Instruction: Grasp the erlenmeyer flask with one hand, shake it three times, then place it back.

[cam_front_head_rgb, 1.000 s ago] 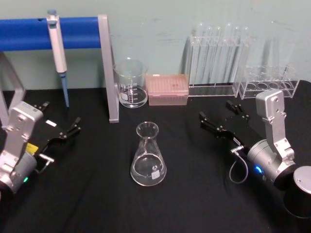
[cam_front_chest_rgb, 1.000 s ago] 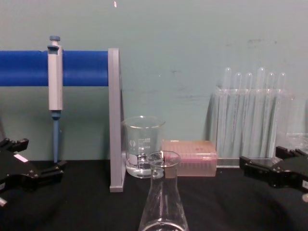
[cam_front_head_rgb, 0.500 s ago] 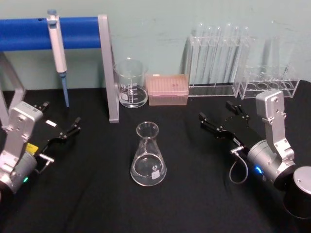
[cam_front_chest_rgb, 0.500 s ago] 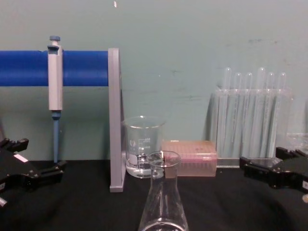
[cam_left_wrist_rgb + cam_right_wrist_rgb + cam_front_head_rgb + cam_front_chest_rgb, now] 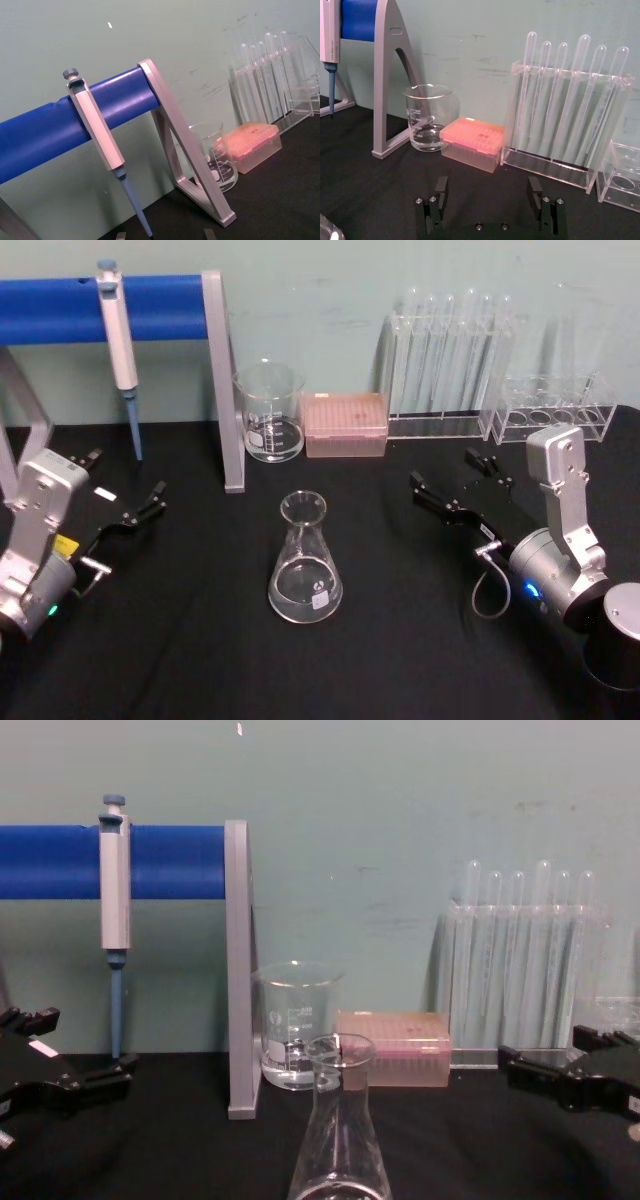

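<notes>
My right gripper (image 5: 455, 483), fingers wide, sits well apart from the upright flask (image 5: 305, 560); a careless reach could tip it.

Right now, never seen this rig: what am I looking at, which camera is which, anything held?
It is a robot with two arms, each ending in a two-fingered gripper. One picture looks down from its head, one looks across the table from its chest, and one comes from a camera on each wrist.

On the black table a flask stands upright in the middle, untouched. Behind it are a beaker, a pink box and clear racks with test tubes. A pipette hangs from a blue bar on the left.

The left gripper rests at the left side of the table, the right gripper at the right side. Both are open and hold nothing, well apart from the flask.
</notes>
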Controlling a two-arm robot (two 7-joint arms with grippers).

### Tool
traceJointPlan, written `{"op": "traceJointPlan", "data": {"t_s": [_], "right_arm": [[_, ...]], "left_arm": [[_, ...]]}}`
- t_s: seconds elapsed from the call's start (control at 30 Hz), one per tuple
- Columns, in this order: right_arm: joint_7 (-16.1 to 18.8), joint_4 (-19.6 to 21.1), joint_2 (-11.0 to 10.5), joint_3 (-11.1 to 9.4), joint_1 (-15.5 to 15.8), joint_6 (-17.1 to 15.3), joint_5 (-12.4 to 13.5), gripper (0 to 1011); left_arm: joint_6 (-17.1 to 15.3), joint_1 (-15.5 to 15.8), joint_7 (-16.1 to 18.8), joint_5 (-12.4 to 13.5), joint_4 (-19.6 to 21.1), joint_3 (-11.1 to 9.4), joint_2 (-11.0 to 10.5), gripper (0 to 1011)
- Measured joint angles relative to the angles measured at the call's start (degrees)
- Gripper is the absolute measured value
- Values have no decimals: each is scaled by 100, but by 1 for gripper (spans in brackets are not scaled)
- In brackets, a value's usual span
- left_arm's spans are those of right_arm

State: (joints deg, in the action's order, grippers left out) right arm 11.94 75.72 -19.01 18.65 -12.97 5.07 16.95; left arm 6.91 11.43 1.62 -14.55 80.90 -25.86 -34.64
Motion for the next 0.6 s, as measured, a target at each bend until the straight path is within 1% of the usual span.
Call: {"op": "traceJointPlan", "data": {"t_s": [0.6], "right_arm": [[0,0,0,0,0,1,2,1000]], "left_arm": [[0,0,0,0,0,0,0,1001]]}}
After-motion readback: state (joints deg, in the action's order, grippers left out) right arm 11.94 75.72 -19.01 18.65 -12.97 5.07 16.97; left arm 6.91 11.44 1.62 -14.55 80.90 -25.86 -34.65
